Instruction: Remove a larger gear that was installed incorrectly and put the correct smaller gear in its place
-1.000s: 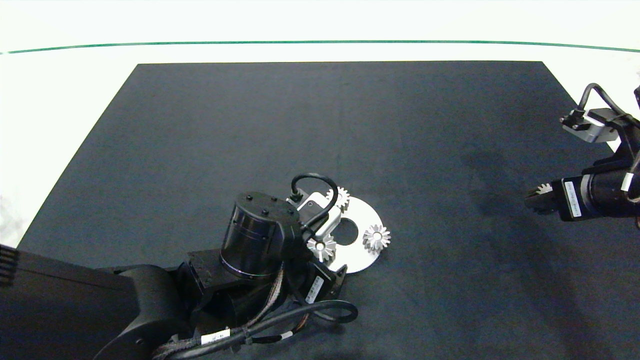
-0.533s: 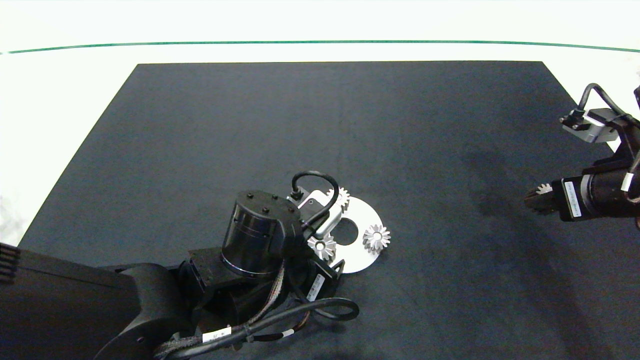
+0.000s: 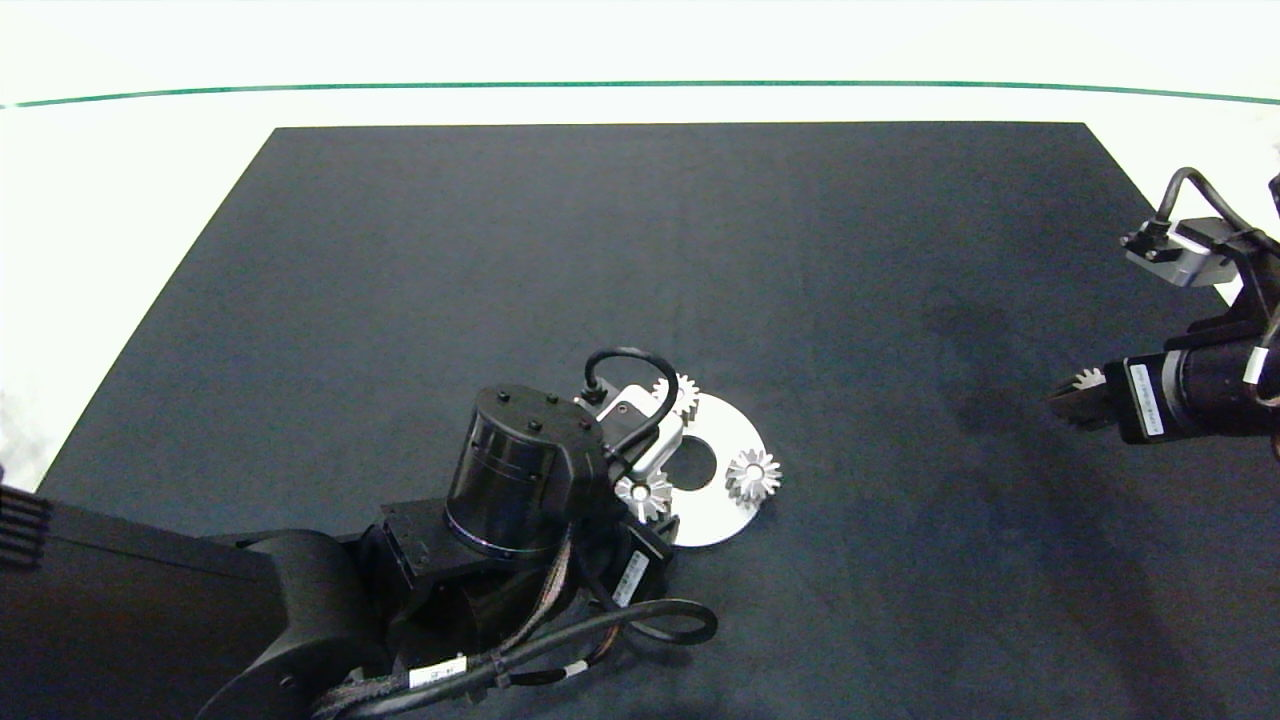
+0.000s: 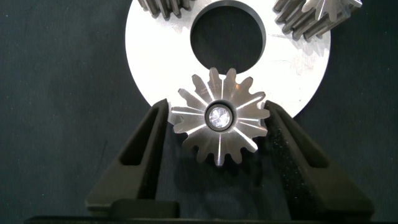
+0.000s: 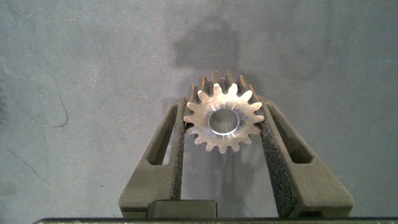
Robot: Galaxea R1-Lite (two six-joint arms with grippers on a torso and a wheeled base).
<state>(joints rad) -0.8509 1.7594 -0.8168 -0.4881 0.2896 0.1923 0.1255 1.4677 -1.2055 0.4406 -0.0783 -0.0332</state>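
Your left gripper [image 4: 219, 127] clasps the larger gear [image 4: 220, 116] between its fingers, at the near edge of the round plate [image 4: 155, 68]. Your right gripper [image 5: 224, 124], well off to the side, grips the smaller gear [image 5: 223, 118]. No writing is legible

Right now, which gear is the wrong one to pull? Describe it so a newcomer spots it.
Find the flat silver metal disc with a round centre hole on the dark mat. At its rim nearest the left arm, the left gripper closes around the larger gear. Unlike the two other gears on the disc, it sits between grey fingers, with short, round-tipped teeth.
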